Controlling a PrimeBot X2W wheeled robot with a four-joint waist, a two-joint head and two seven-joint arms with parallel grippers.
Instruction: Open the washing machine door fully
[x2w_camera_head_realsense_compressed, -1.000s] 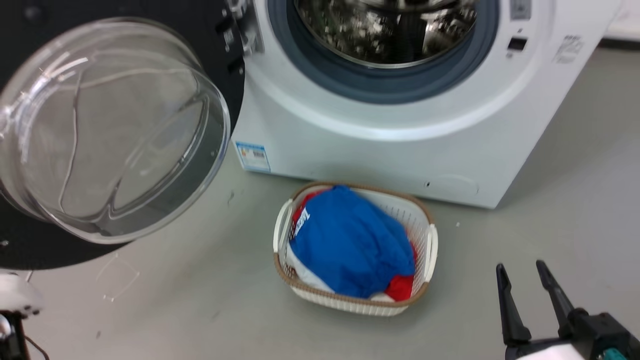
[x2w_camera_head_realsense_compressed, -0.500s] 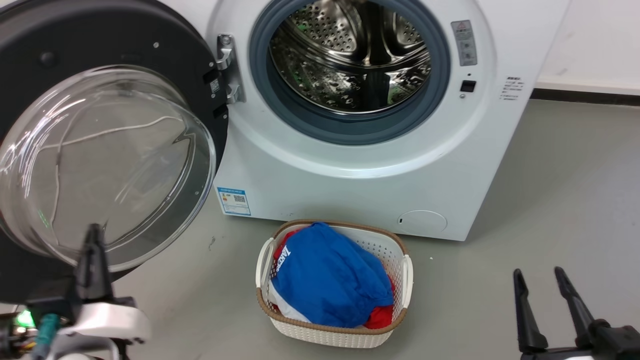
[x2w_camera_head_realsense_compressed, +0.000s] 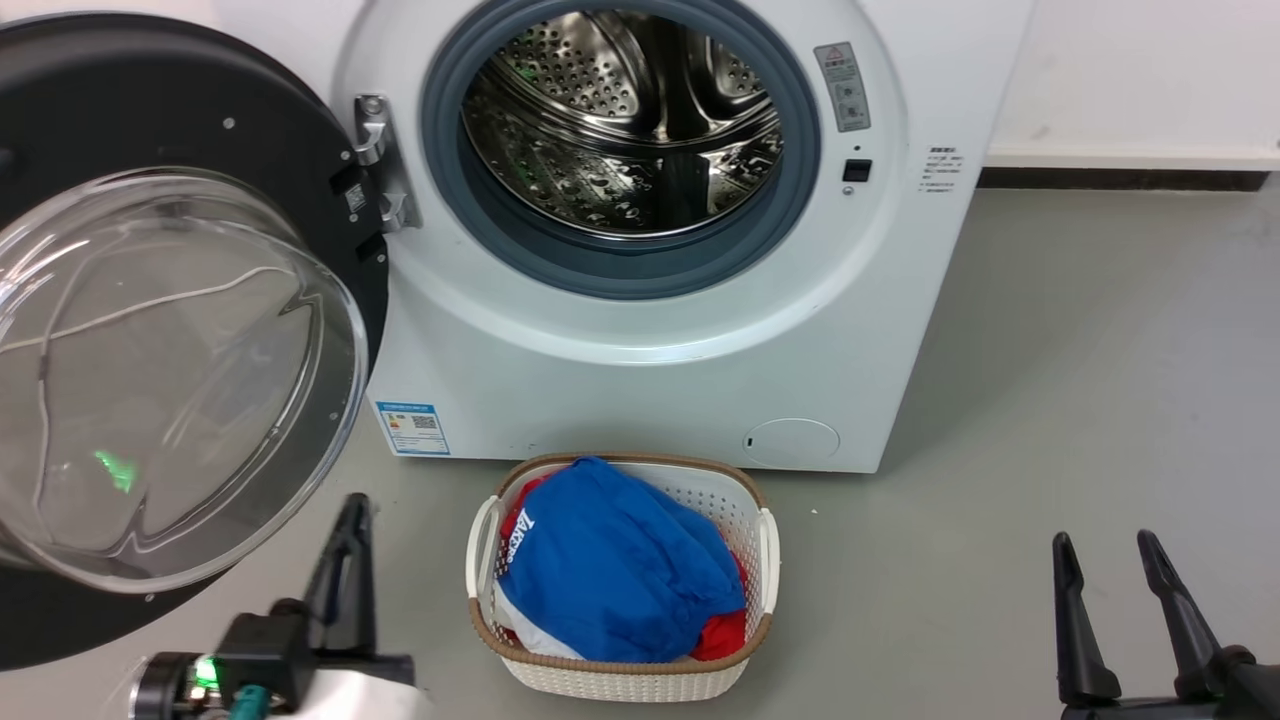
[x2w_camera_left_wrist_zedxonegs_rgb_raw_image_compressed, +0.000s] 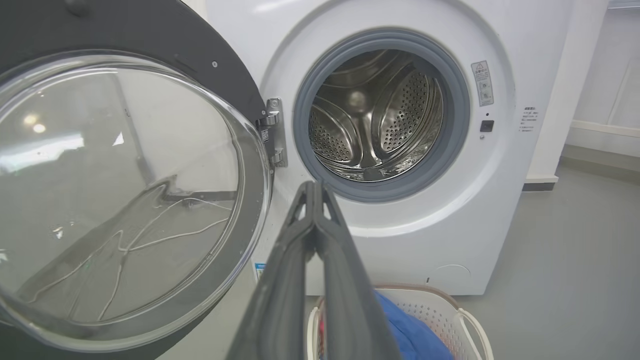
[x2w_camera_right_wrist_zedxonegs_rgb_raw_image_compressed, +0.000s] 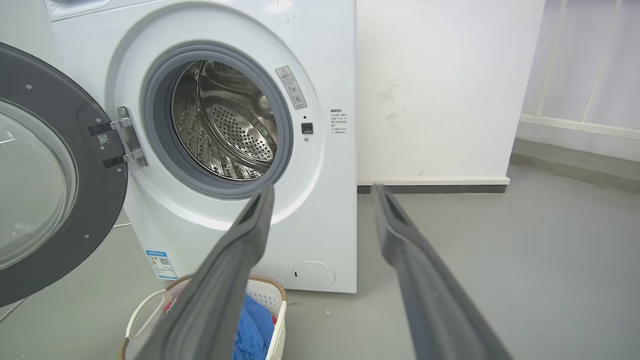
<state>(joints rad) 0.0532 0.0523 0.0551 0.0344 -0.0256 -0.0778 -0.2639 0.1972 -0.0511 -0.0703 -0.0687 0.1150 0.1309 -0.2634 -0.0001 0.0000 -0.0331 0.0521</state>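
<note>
Light was bright and even, shadows soft. Lamp reflections glared as pale spots on the washing machine door (x2w_camera_left_wrist_zedxonegs_rgb_raw_image_compressed: 125, 190) glass; right of the door the steel drum (x2w_camera_head_realsense_compressed: 620, 130) glittered. Wrist views bowed at their edges

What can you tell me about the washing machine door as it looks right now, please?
The washing machine door is a large round black panel with a bulging clear glass bowl at its centre. It is swung wide open to the left of the steel drum, hanging upright on a metal hinge. Small screws dot its black ring. The shut left gripper is near its lower edge, not touching it.
</note>
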